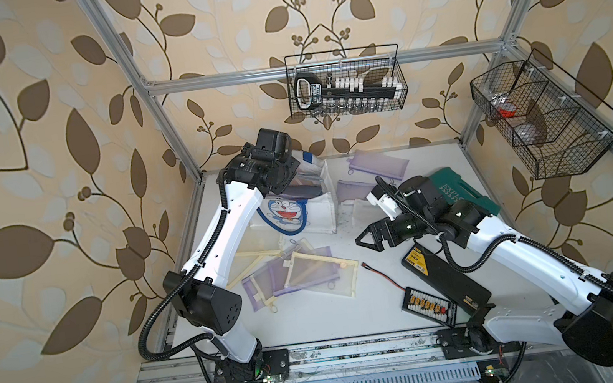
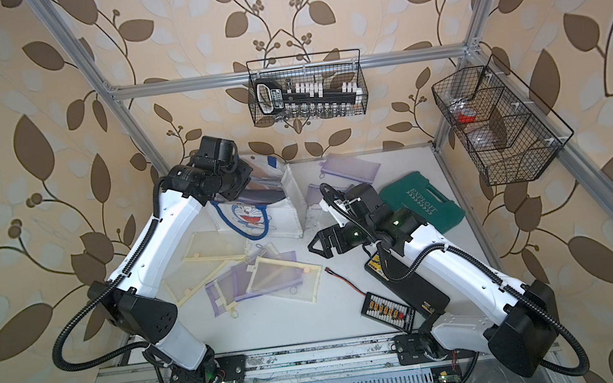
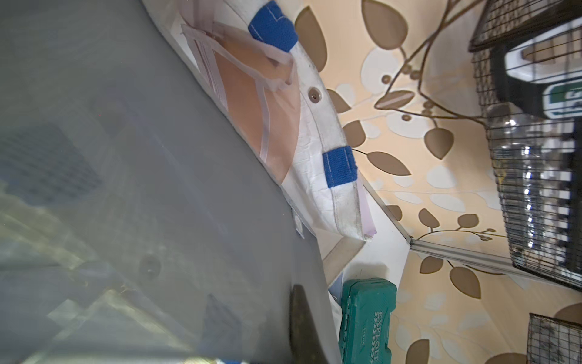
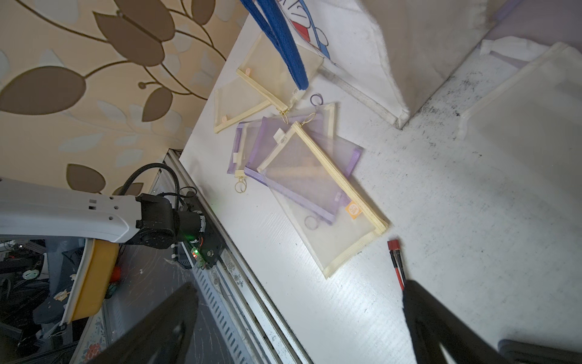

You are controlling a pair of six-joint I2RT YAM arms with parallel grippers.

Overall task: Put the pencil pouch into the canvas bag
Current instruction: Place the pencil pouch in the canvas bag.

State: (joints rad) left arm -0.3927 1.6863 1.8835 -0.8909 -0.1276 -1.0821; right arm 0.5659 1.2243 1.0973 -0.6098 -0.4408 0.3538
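Risks, left to right.
- At the bag (image 1: 325, 210): mouth collapse from a slipped pinch, then no way in for a pouch. Reading left end effector (image 1: 283, 181) as clamped shut on a grey mesh pouch. That wrist view mostly blocked by a grey blur.
- At the pile (image 1: 308, 277): double pick or a drag of the whole stack, thanks to thin mesh pouches overlapping flat on the tabletop (image 1: 312, 312). Also a missed edge on anything lying that flat. Best bet looks like the top yellow pouch (image 4: 318, 189), by its zip edge.
- Blue handle (image 4: 278, 41) hanging over the bag front: possible snag on the way in.
- At right: red-tipped lead (image 1: 382, 275) just beside the approach path, easy to hook.

Positions.
- Left end effector up at the bag, well apart from the pile.
- Pile on the tabletop in front of the bag, not in it. Near right end effector (image 1: 362, 239), toward the left arm's side, nothing touching.
- Right end effector spread wide, empty, hovering above the tabletop, pointed at the pile.
- What look like pouches inside the bag, more behind and beside it.
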